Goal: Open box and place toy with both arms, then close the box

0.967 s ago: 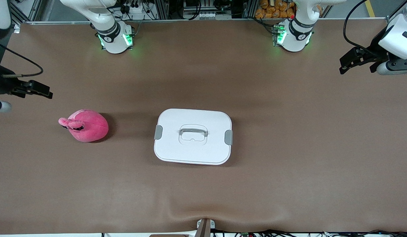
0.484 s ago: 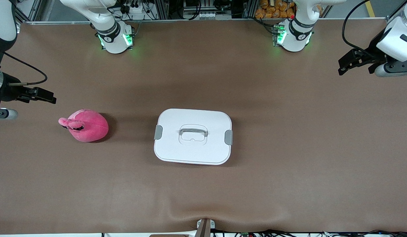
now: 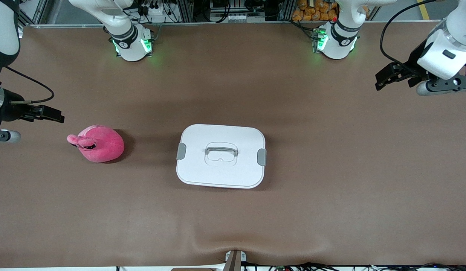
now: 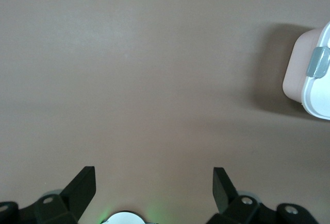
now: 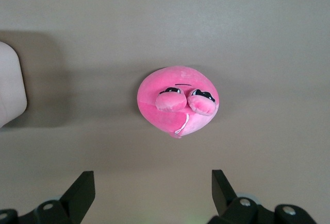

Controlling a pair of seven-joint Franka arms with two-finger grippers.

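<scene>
Front view: two white jointed robot arms rise from bases along the table's edge farthest from the camera. The right arm bends out past its end of the table, and its black two-finger right gripper (image 3: 54, 114) hangs in the air over the brown tabletop (image 3: 330, 188) near that end edge, fingers spread wide with nothing between them. The left arm mirrors it; the left gripper (image 3: 383, 77) hovers over the table near the left arm's end edge, fingers also spread and empty.

The rounded-rectangular translucent pale pink plastic box (image 3: 220, 156) sits at the middle of the table, its flat white lid (image 3: 236, 173) on, with a recessed grey-edged handle (image 3: 221, 151) and a grey clip (image 3: 262, 157) at each short side. The bright pink rounded plush toy (image 3: 98, 143) lies on the table toward the right arm's end, well apart from the box, its small lighter head with dark marks pointing at that end edge.

The tabletop looks like smooth matte sheet, rippled at the middle of the edge nearest the camera. Both arms' upper links are cut off by the frame. The left wrist view catches only one corner of the box.
</scene>
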